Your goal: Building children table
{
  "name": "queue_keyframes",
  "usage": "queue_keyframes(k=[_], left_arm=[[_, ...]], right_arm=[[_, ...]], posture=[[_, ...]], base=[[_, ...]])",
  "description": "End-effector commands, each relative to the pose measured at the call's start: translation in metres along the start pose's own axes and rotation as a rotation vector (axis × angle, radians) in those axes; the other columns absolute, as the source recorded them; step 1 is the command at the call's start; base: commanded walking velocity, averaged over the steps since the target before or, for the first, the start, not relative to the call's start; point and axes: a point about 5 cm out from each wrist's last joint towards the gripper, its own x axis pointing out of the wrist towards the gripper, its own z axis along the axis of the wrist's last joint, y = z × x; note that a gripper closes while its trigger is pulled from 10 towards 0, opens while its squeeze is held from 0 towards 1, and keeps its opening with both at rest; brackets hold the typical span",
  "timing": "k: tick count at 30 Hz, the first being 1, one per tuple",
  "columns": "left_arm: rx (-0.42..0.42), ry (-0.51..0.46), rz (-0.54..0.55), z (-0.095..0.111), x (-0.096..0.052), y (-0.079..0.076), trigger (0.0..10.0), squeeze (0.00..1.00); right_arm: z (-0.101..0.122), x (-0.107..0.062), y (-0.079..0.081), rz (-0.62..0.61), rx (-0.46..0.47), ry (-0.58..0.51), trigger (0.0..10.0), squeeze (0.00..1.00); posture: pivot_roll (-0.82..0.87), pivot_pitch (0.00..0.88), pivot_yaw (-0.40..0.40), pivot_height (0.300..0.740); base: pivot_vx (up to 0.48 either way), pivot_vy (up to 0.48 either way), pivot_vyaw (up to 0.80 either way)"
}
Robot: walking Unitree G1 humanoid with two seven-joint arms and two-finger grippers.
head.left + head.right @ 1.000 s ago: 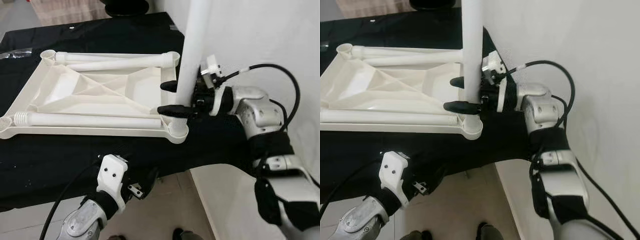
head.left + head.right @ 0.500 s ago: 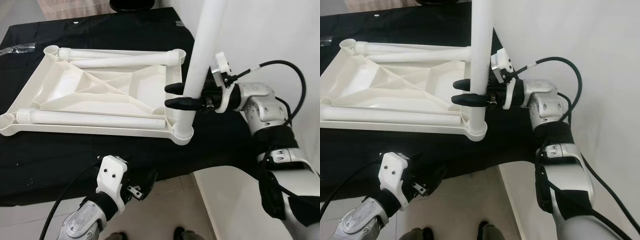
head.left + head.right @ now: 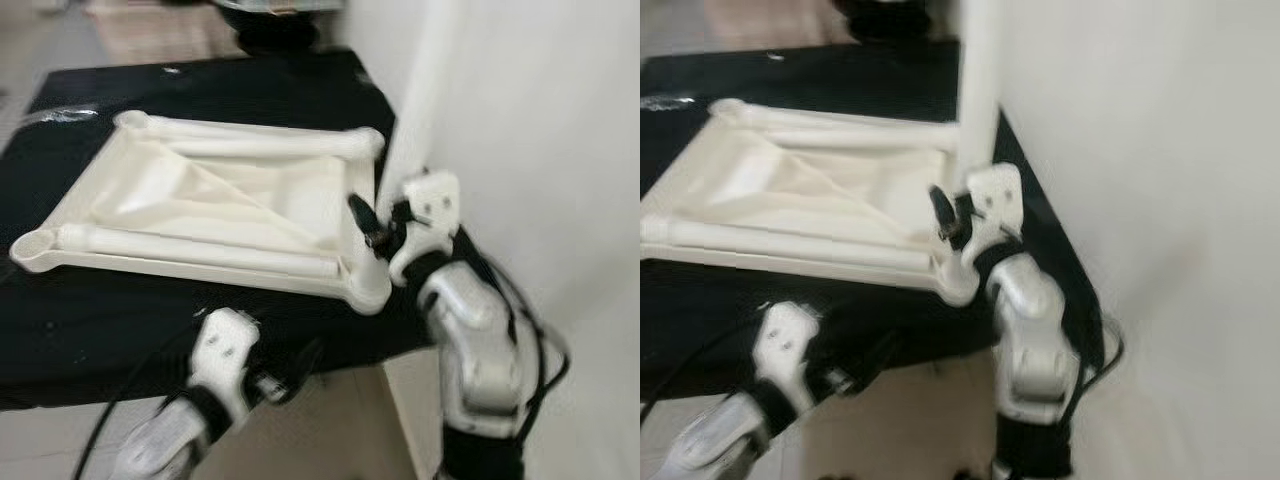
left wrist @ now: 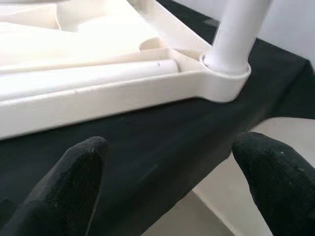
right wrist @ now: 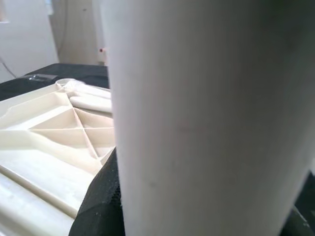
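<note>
Lying upside down on the black cloth (image 3: 120,330): white tabletop (image 3: 215,205), with loose legs (image 3: 190,255) resting inside its frame. Standing upright in the near right corner socket (image 4: 224,78): one leg (image 5: 206,123), with right gripper (image 3: 375,228) clenching it just above the socket. Hovering below the cloth edge near that corner: left gripper (image 4: 172,182), fingers (image 4: 74,172) spread, grasping nothing.

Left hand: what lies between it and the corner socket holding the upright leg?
In the left wrist view, only black cloth lies between the left hand and the corner socket.
</note>
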Motion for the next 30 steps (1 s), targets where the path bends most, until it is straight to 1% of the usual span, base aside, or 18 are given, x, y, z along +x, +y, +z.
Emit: queue_keyframes(k=[1,3,4,5,6,7,8,9,12,16,17,18,20,21,22,25,28,30], left_arm=[[0.003,0.014,-0.023,-0.003,0.002,-0.001,10.0,0.00],[0.006,0.013,-0.022,-0.003,0.002,0.000,10.0,0.00],[0.008,0.011,-0.019,-0.003,0.002,0.000,10.0,0.00],[0.008,0.011,-0.019,-0.003,0.002,0.000,10.0,0.00],[0.010,0.009,-0.014,-0.003,0.002,0.000,10.0,0.00],[0.012,0.007,-0.009,-0.003,0.003,0.001,10.0,0.00],[0.012,0.007,-0.009,-0.003,0.003,0.001,10.0,0.00],[0.012,0.004,-0.005,-0.003,0.004,0.000,10.0,0.00],[0.011,0.004,-0.005,-0.003,0.004,0.000,10.0,0.00],[0.004,-0.002,-0.007,-0.002,0.005,-0.003,10.0,0.00],[0.004,-0.002,-0.007,-0.002,0.005,-0.003,10.0,0.00],[0.002,-0.004,-0.008,-0.002,0.005,-0.004,10.0,0.00],[0.001,-0.004,-0.008,-0.002,0.005,-0.004,10.0,0.00],[0.000,-0.005,-0.008,-0.001,0.004,-0.004,10.0,0.00],[-0.001,-0.006,-0.009,-0.001,0.004,-0.005,10.0,0.00],[-0.004,-0.008,-0.011,0.000,0.004,-0.006,10.0,0.00],[-0.005,-0.008,-0.011,0.000,0.004,-0.007,10.0,0.00],[-0.007,-0.008,-0.012,0.001,0.003,-0.007,10.0,0.00]], right_arm=[[-0.038,0.003,0.033,0.067,0.118,0.171,0.0,0.00],[-0.036,0.006,0.035,0.082,0.128,0.171,0.0,0.00],[-0.035,0.008,0.035,0.089,0.134,0.175,1.1,0.00],[-0.035,0.008,0.035,0.089,0.134,0.175,1.1,0.00],[-0.033,0.007,0.035,0.067,0.142,0.188,8.4,0.00],[-0.031,0.008,0.033,0.075,0.150,0.191,10.0,0.00],[-0.031,0.008,0.033,0.075,0.150,0.191,10.0,0.00],[-0.018,0.014,0.027,0.204,0.190,0.131,10.0,1.00],[-0.013,0.016,0.025,0.256,0.196,0.103,10.0,1.00],[0.006,0.020,0.006,0.687,0.099,-0.008,10.0,1.00],[0.006,0.020,0.006,0.687,0.099,-0.008,10.0,1.00],[0.007,0.019,0.001,0.783,0.045,-0.017,10.0,1.00],[0.007,0.018,0.001,0.800,0.035,-0.019,10.0,1.00],[0.008,0.020,0.000,0.843,0.030,-0.017,10.0,0.60],[0.008,0.021,-0.002,0.905,0.011,-0.008,10.0,0.00],[0.012,0.028,-0.007,0.975,-0.034,-0.020,10.0,0.00],[0.019,0.038,-0.012,0.967,-0.036,-0.045,10.0,0.00],[0.026,0.046,-0.018,1.054,-0.041,-0.044,10.0,0.00]], posture=[[0.07,0.234,-0.011,0.740],[0.07,0.224,-0.012,0.740],[0.07,0.224,-0.014,0.740],[0.07,0.224,-0.014,0.740],[0.07,0.224,-0.014,0.740],[0.07,0.225,-0.022,0.740],[0.07,0.225,-0.022,0.740],[0.07,0.225,-0.027,0.740],[0.07,0.225,-0.027,0.740],[0.07,0.227,-0.033,0.740],[0.07,0.227,-0.033,0.740],[0.07,0.230,-0.034,0.740],[0.07,0.230,-0.034,0.740],[0.07,0.234,-0.035,0.740],[0.08,0.236,-0.034,0.740],[0.08,0.240,-0.035,0.740],[0.09,0.243,-0.033,0.740],[0.09,0.244,-0.034,0.740]], base=[[0.000,0.000,0.00],[0.000,0.000,0.00],[0.000,0.000,0.00],[0.000,0.000,0.00],[0.000,0.000,0.00],[0.000,0.000,0.00],[0.000,0.000,0.00],[0.000,0.000,0.00],[0.000,0.000,0.00],[0.000,0.000,0.00],[0.000,0.000,0.00],[0.000,0.000,0.00],[0.000,0.000,0.00],[0.000,0.000,0.00],[0.000,0.000,0.00],[0.000,0.000,0.00],[0.000,0.000,0.00],[0.000,0.000,0.00]])
